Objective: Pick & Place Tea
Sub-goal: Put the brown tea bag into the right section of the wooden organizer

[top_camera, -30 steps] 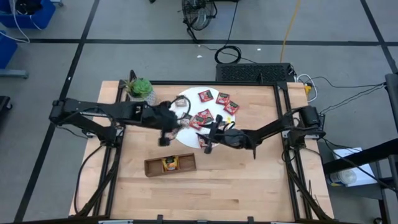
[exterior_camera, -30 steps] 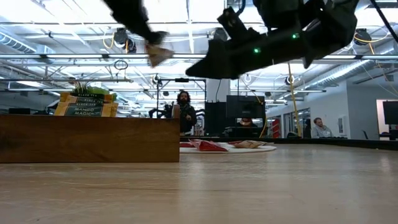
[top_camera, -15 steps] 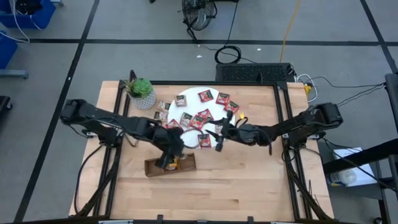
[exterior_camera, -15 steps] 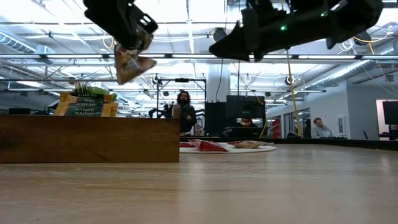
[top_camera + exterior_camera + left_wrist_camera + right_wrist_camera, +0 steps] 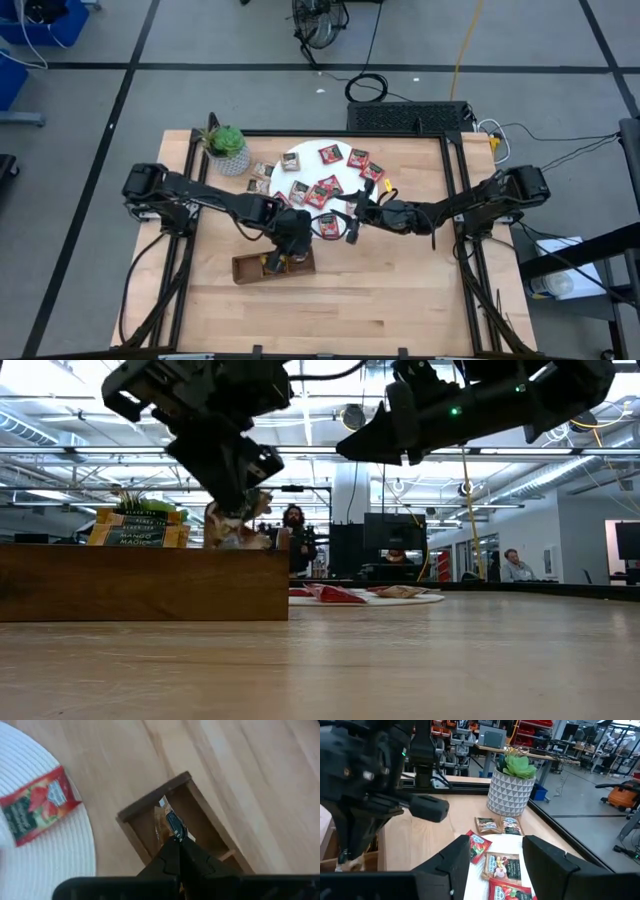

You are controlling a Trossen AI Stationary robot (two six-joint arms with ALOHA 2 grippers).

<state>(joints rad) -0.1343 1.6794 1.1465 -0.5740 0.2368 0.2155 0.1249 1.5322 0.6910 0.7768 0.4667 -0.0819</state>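
Observation:
Several red tea sachets [image 5: 328, 185] lie flat on the white disc [image 5: 305, 153]. Two grey-brown ones [image 5: 261, 178] lie on the table beside it. My left gripper [image 5: 176, 839] is shut on a grey-brown sachet [image 5: 166, 821] over the right end compartment of the wooden tray [image 5: 250, 268]. Orange-yellow sachets [image 5: 135, 528] stand in the tray. My right gripper [image 5: 495, 865] hovers open above the disc's near right edge, its fingers level and nothing between them. My left gripper pinches the sachet's upper edge [image 5: 174, 831] between its two fingers. They slant down at it from the table's far left. The sachet hangs below the fingers, and its lower end [image 5: 232, 538] dips behind the tray's wall into the end compartment.
A small potted plant [image 5: 226, 145] stands at the table's far left corner. Bare wood lies in front of and to the right of the tray [image 5: 150, 582]. People and workbenches show in the room beyond the table.
My left gripper has carried the sachet from above the disc's left edge toward the table's near edge and down to the tray, tipping more steeply downward. The sachet now hangs into the tray. My right gripper has drawn back a little toward the table's right.

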